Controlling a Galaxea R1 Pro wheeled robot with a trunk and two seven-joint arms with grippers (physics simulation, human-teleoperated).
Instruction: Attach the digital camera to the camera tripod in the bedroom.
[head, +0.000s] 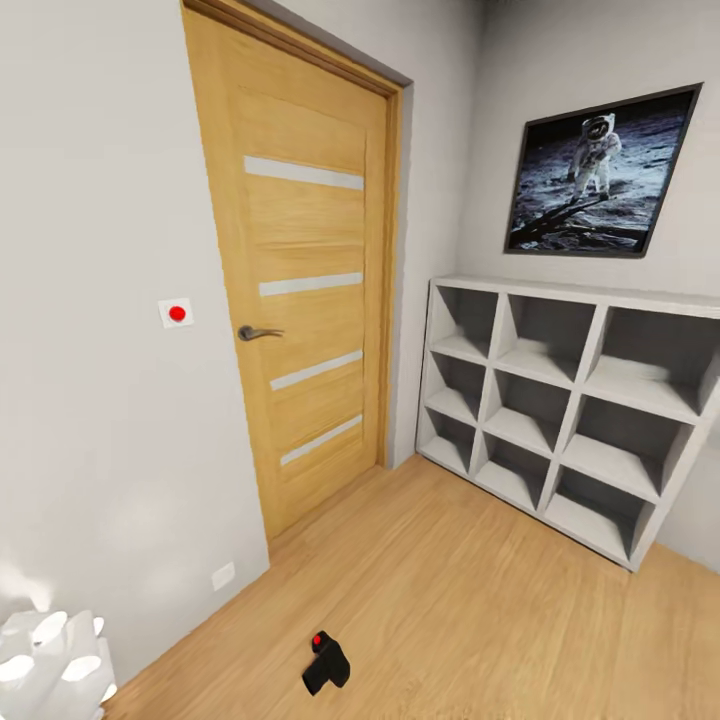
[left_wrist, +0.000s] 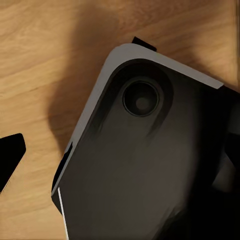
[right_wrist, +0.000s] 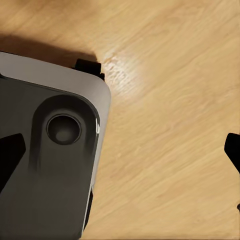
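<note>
Lying on the light wood plank floor near the bottom edge of the head view is the digital camera, a small black boxy body with its red button facing up. It rests apart from the wall, out in front of the oak door, and nothing is touching it.

Room layout, head view:
- The oak door is closed. It carries four pale horizontal strips and a dark lever handle.
- A white wall plate with a red dot sits on the pale grey wall just beside the door, at about handle height.
- A white outlet plate sits low on the same wall, near the floor.
- A white cube shelf stands against the far wall, right of the door. Its compartments are three rows high.
- A framed astronaut poster hangs above the shelf.
- A white perforated object occupies the lower left corner; its identity cannot be determined.

Wrist views:
- The left wrist view looks down on the plank floor and a dark grey panel with a pale rim, apparently part of the robot. One black fingertip shows at the picture edge.
- The right wrist view shows a similar panel over the floor, with black fingertips at both picture edges, spread wide and released, grasping nothing.
- The state of the left fingers cannot be told.
</note>
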